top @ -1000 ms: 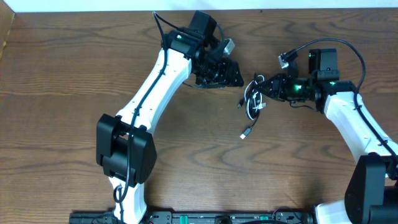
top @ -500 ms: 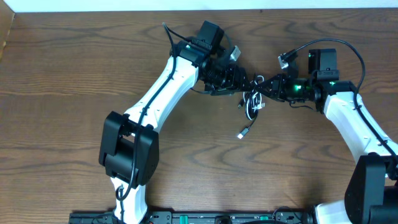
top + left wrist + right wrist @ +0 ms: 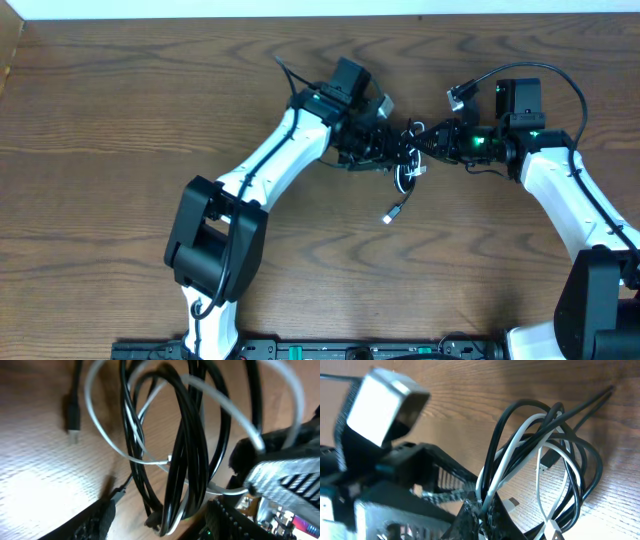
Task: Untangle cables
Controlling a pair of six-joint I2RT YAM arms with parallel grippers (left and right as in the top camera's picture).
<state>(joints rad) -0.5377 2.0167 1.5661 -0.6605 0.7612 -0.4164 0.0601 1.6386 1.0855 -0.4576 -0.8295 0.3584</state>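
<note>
Two arms meet over the far middle of the wooden counter (image 3: 100, 150), the left arm (image 3: 270, 165) reaching in from the near left and the right arm (image 3: 560, 190) from the right edge. Between their tips lies the tangle of cables (image 3: 406, 168), a small coil of black loops with one white cord (image 3: 517, 445) threaded through.

The right jaws are clamped on the top of the coil; in the right wrist view the strands fan out from the pinch. The left jaws stand apart, and in the left wrist view the loops (image 3: 187, 460) fill the space between the fingers (image 3: 97, 519), with nothing pinched as far as I can tell.

The bundle's long axis runs from the far side toward the near edge, ending in a loose plug (image 3: 392, 213) hanging above the wood. It sits just right of the left jaws and just left of the right ones, so the free left arm looks placed to take a strand and draw it leftward, across that axis.
</note>
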